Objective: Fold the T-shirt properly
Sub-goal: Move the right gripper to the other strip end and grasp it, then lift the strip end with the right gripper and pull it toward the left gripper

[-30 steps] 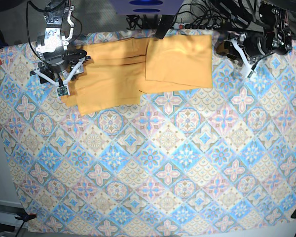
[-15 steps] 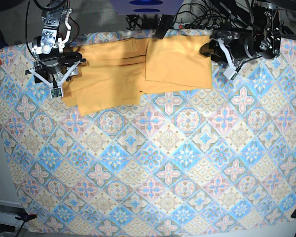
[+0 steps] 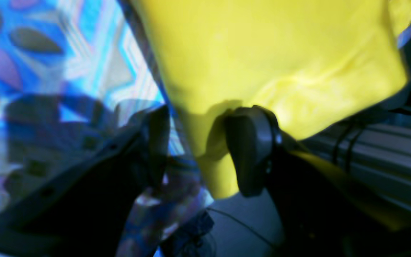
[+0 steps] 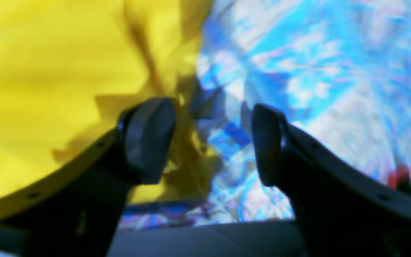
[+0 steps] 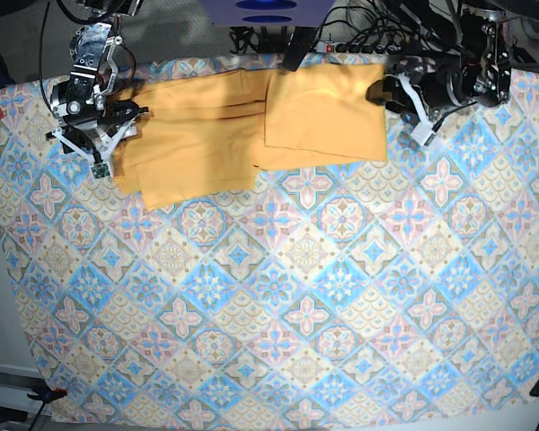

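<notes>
T-shirt (image 3: 262, 53) edge between parted left fingers (image 3: 248, 150).

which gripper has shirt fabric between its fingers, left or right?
The left gripper: an edge of the T-shirt sits between its open fingers. The right gripper is open beside the shirt edge, with mostly tablecloth in its gap.

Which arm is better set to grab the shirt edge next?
Left, probably. The left gripper already has the shirt edge between its open jaws at the far corner. The right gripper is open too, but mostly tablecloth lies between its jaws, with the shirt off to one side.
</notes>
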`<state>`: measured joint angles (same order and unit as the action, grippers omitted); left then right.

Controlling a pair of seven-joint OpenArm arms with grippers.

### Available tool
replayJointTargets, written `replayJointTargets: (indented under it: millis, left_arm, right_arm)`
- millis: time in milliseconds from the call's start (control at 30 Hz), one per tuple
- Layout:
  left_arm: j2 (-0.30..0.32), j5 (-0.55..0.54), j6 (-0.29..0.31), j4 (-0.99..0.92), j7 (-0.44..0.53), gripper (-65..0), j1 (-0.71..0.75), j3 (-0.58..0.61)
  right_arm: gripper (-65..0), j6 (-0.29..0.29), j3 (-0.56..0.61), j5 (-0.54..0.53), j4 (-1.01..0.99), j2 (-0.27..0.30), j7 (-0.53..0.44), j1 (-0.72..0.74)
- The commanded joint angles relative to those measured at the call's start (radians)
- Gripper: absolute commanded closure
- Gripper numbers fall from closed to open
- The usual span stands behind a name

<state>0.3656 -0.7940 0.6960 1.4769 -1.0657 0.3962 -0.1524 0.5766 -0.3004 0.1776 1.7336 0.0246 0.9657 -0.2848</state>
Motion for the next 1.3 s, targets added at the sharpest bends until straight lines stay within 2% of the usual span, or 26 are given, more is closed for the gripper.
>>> replayJointTargets:
  millis: [0, 167, 333, 500, 667, 800, 967, 1267]
  left_arm:
    - [0.011, -0.006, 0.002, 0.011, -0.003, -29.8, -0.004, -0.003]
    - [0.011, -0.006, 0.002, 0.011, -0.003, -29.8, -0.004, -0.003]
    - [0.011, -0.006, 0.002, 0.011, -0.003, -29.8, -0.006, -0.003]
    - [0.011, 0.006, 0.002, 0.011, -0.003, -29.8, -0.006, -0.003]
    - [0.010, 0.041, 0.002, 0.011, -0.003, -29.8, -0.006, -0.005]
    - [0.010, 0.061, 0.002, 0.011, -0.003, -29.8, -0.006, -0.005]
    - [0.010, 0.066, 0.002, 0.011, -0.003, -29.8, -0.006, -0.005]
    - [0.011, 0.066, 0.002, 0.011, -0.003, -29.8, -0.006, -0.005]
  right_arm:
    - [-41.8, 0.019, -0.018, -0.005, 0.019, 0.005, -0.012, 0.012]
    - [-52.0, 0.122, -0.128, -0.005, 0.021, -0.001, 0.011, 0.017]
    - [-53.5, 0.122, -0.173, -0.005, -0.004, -0.001, 0.012, 0.052]
    - [-53.5, 0.122, -0.167, -0.014, -0.067, -0.001, 0.012, 0.058]
    - [-53.5, 0.122, -0.171, -0.129, -0.047, 0.005, 0.016, 0.065]
    - [-53.5, 0.122, -0.173, -0.211, -0.047, 0.042, 0.083, 0.086]
    - [-53.5, 0.122, -0.173, -0.318, -0.065, 0.059, 0.134, 0.120]
    - [-53.5, 0.122, -0.171, -0.336, -0.235, 0.059, 0.141, 0.158]
